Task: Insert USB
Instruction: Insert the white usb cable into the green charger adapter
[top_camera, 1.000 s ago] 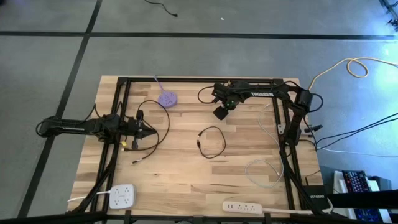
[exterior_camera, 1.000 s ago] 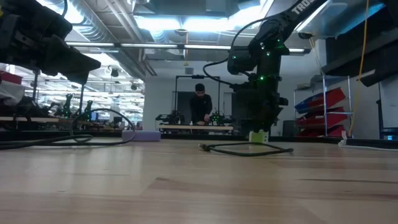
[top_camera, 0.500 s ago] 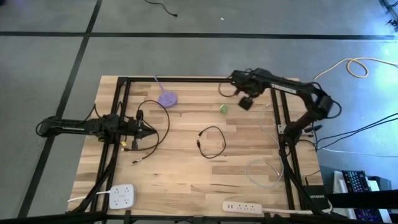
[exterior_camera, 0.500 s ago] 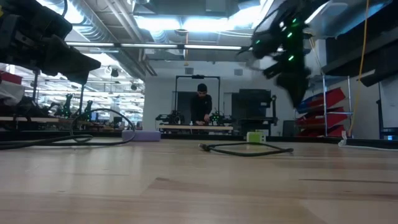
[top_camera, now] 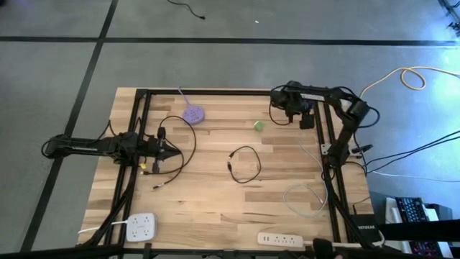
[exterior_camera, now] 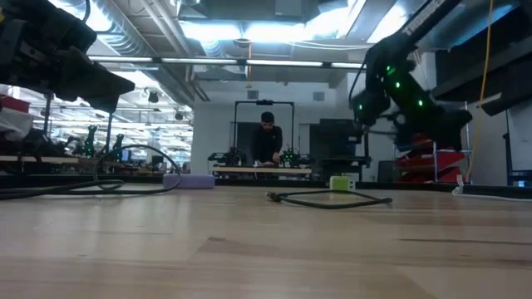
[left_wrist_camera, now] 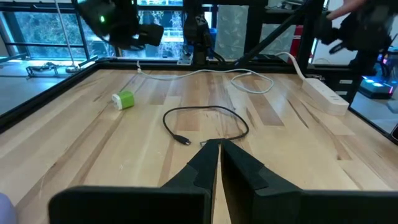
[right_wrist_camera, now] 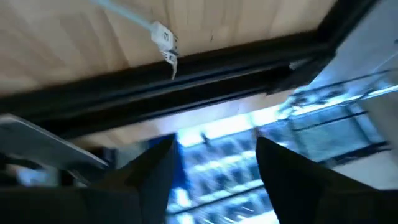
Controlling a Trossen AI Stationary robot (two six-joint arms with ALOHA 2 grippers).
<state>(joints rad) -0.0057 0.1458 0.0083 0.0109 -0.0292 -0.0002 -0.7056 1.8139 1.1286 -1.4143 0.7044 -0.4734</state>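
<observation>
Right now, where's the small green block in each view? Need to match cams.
High view: green block on the table, far half, right of centre, left of the right gripper.
Low view: green block at the far table edge, right of centre.
Left wrist view: green block upper left.
Right wrist view: not in it.
Shared landmark: the looped black cable lies just nearer than it.

the only lettering that can be made out in the high view is white print on a black box (top_camera: 365, 232) on the table's near right corner, apparently "netgear". the white tag (right_wrist_camera: 163, 36) on the cable end in the right wrist view carries marks too small to read.
</observation>
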